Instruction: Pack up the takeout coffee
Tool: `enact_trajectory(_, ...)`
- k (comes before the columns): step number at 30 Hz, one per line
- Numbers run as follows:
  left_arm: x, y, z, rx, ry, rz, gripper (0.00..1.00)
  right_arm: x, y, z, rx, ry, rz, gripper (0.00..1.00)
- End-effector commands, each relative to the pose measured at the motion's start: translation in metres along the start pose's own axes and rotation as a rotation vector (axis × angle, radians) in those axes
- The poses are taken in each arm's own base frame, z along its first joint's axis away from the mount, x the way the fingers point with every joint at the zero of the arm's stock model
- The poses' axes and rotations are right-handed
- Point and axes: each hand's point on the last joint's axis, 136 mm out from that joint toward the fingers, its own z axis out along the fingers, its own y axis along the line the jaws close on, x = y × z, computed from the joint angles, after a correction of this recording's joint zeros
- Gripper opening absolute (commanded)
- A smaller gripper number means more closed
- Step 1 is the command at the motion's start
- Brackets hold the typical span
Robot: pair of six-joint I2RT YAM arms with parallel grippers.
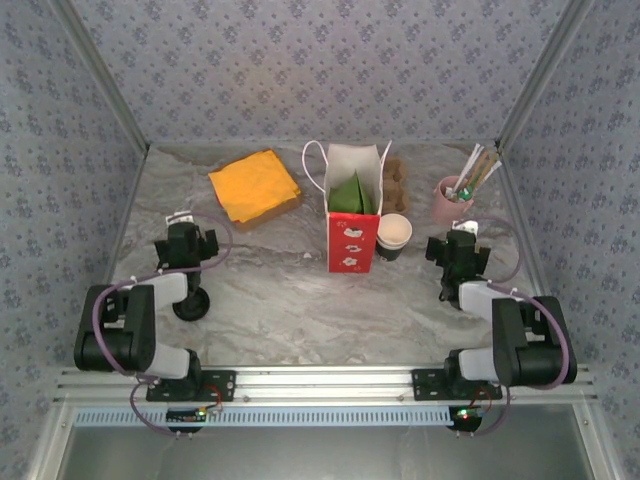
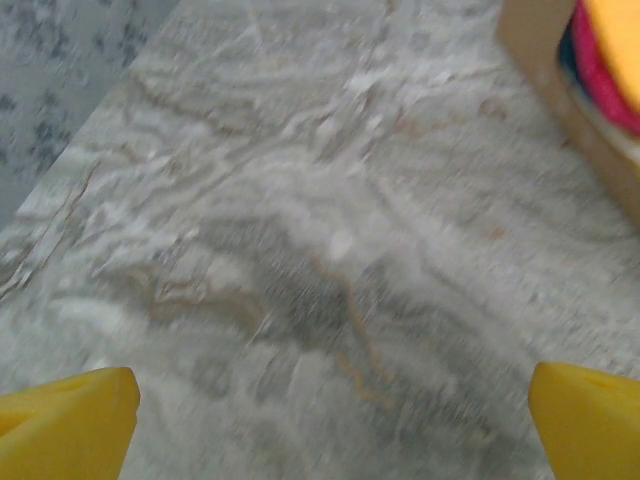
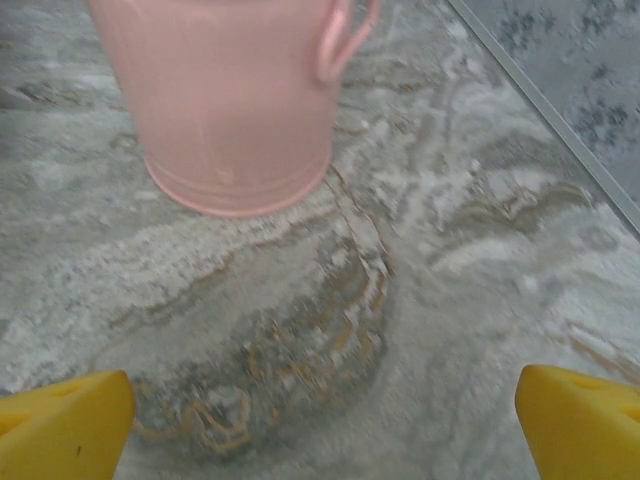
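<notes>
We find the takeout coffee, a small round paper cup with a white rim and a dark ribbed sleeve [image 1: 394,236], upright on the grey marbled desk [image 1: 290,300], just beside the right wall of the tall red-and-white paper bag [image 1: 353,240]. It is not yet packed. The right hand [image 3: 325,430] is the nearer one. Its yellow fingertips [image 3: 65,425] stand wide apart and hold nothing, and it faces the pink ribbed cup of sticks and straws [image 3: 240,100]. The left hand [image 2: 335,425] is wide and empty too. To do this step well, we think the right hand should turn toward the coffee, close gently on the sleeve from the side away from the bag, keep it upright, and lift it above the bag's rim before lowering it inside.
</notes>
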Motion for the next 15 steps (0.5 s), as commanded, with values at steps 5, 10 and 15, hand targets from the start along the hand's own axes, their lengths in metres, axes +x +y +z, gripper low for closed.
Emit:
enact_trajectory(5, -0.019, -0.027, 0.006, 0.163, -0.168, 0.023, 1.00, -0.033, 0.018, 0.012, -0.120, -0.176, -0.017, 1.00)
enact_trajectory(10, -0.019, -0.027, 0.007, 0.186, -0.155, 0.011, 1.00, -0.027, 0.019, 0.019, -0.137, -0.163, -0.008, 1.00)
enact_trajectory(15, -0.020, -0.026, 0.007, 0.189, -0.155, 0.009, 1.00, -0.027, 0.021, 0.022, -0.138, -0.148, -0.019, 1.00)
